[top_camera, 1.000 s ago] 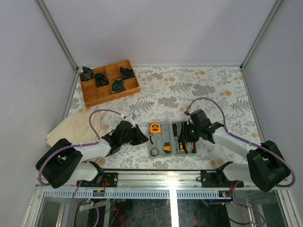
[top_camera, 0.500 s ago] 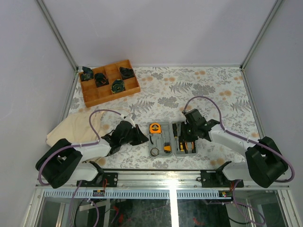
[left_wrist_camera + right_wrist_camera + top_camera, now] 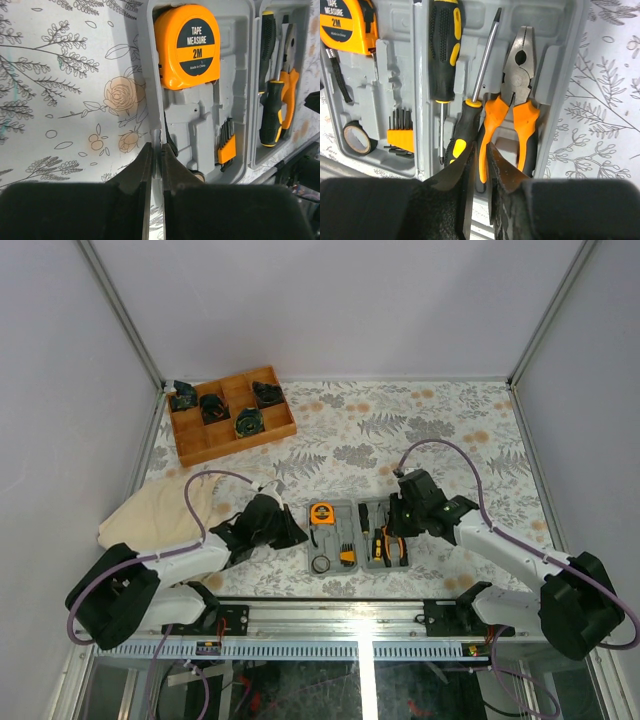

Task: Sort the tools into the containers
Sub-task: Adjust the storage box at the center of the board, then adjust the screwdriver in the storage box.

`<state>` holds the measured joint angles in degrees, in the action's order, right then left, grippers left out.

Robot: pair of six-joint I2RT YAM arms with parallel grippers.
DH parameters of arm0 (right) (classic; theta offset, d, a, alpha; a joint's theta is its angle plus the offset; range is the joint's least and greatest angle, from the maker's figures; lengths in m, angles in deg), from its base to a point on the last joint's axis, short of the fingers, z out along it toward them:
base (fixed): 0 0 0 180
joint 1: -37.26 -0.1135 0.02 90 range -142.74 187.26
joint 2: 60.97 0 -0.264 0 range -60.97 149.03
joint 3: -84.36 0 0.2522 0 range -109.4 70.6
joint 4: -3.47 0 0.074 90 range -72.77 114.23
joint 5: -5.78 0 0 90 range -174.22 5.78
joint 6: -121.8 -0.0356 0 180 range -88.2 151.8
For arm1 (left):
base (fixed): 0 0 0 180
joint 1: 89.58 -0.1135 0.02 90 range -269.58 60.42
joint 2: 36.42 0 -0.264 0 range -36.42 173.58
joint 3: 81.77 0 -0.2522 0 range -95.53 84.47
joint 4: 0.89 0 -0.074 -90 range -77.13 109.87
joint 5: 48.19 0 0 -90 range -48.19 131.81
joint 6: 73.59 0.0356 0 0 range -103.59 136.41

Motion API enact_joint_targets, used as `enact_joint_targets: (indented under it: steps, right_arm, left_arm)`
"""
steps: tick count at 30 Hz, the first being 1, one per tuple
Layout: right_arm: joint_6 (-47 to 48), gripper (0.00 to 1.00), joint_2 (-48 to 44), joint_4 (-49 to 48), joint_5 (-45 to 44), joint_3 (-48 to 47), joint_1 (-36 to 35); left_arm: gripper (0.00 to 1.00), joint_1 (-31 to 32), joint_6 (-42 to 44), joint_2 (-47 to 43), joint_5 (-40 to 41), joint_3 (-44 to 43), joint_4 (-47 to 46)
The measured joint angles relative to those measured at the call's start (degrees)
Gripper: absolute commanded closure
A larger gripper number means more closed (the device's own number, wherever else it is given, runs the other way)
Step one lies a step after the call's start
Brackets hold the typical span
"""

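Jaws: left gripper [image 3: 156,150] pinched on the case [image 3: 148,85] rim, lower centre; right gripper [image 3: 481,155] nearly together astride one handle of the pliers [image 3: 520,80] seated mid-frame in the case, clamp unconfirmed; risk: an off-centre pull could snag the adjacent screwdriver [image 3: 462,127], unseating both.

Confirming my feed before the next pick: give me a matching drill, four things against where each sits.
Things:
1. tape measure
2. pliers
3. small ring
4. wooden tray

Places:
A. far left corner of the table
B. right half of the grey case
C. left half of the case, near end
D. left half of the case, far end

Pairs: 1-D, 2-B, 3-C, 4-A
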<state>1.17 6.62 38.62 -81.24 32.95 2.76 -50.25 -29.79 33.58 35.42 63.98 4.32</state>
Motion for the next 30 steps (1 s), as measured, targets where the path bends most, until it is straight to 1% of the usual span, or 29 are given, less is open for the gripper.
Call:
enact_joint_targets:
  steps: [3, 6, 10, 14, 18, 22, 24, 30]
  right_arm:
    - [-0.1, 0.7, 0.0, -0.4, 1.2, 0.0, 0.0]
    - [-0.6, 0.65, -0.3, -1.0, 1.2, 0.0, 0.0]
    - [-1.1, 0.62, -2.1, -1.0, -0.8, 0.0, 0.0]
    - [-1.3, 0.62, -3.2, -1.0, -3.1, 0.1, 0.0]
    - [-1.3, 0.61, -3.2, -1.1, -3.9, 0.6, 0.0]
    - [-1.3, 0.6, -3.6, -1.1, -4.0, 1.8, 0.0]
    - [-1.3, 0.59, -4.0, -1.1, -4.0, 2.3, 0.0]
    - [-0.9, 0.57, -4.0, -1.7, -5.5, 2.5, 0.5]
  left_arm:
    - [1.0, 0.0, 1.3, -0.2, 1.4, -2.1, 4.5]
    - [1.0, -0.1, 3.1, -0.1, 3.1, -4.9, 9.8]
    - [1.0, -0.8, 6.1, 1.2, 5.6, -9.5, 17.5]
    - [0.97, -2.4, 8.1, 4.4, 7.6, -14.0, 22.0]
    - [0.79, -4.1, 9.7, 8.4, 8.4, -18.4, 25.1]
    - [0.62, -4.6, 10.9, 9.3, 9.6, -21.1, 26.7]
    - [0.59, -4.7, 11.6, 9.3, 10.2, -23.1, 27.3]
    - [0.59, -4.7, 12.9, 9.0, 10.2, -27.0, 28.3]
